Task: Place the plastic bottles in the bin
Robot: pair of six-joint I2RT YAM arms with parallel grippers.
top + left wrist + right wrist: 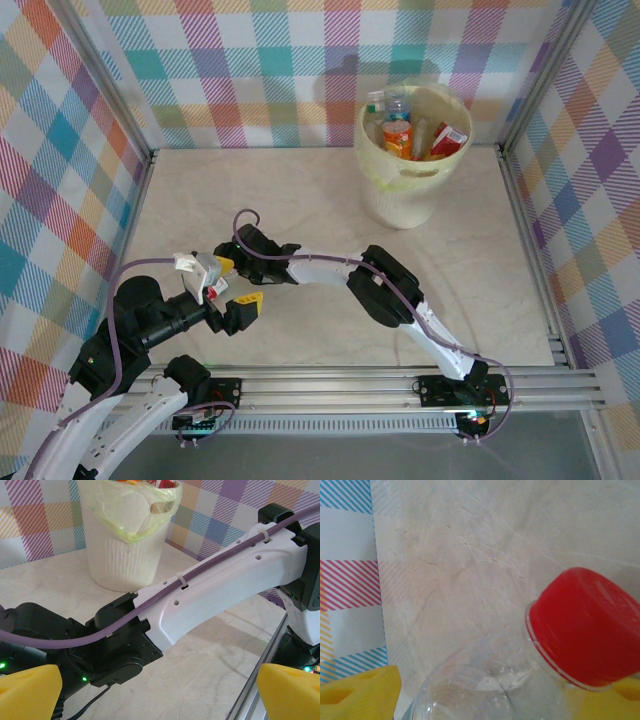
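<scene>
**Right claw astride a red-capped bottle**

From my seat, the right claw has its yellow pads on either side of the bottle at the near left of the table; I cannot tell whether they grip it. The left claw hangs high above it, jaws wide apart and empty. I judge the bottle light, thin-walled and slick, prone to buckling, so I'd pinch the stiffer shoulder just under the red cap. It is clear and looks empty. Other bottles sit in the bin, well apart at the far right.

High rear overview, two close wrist views
</scene>
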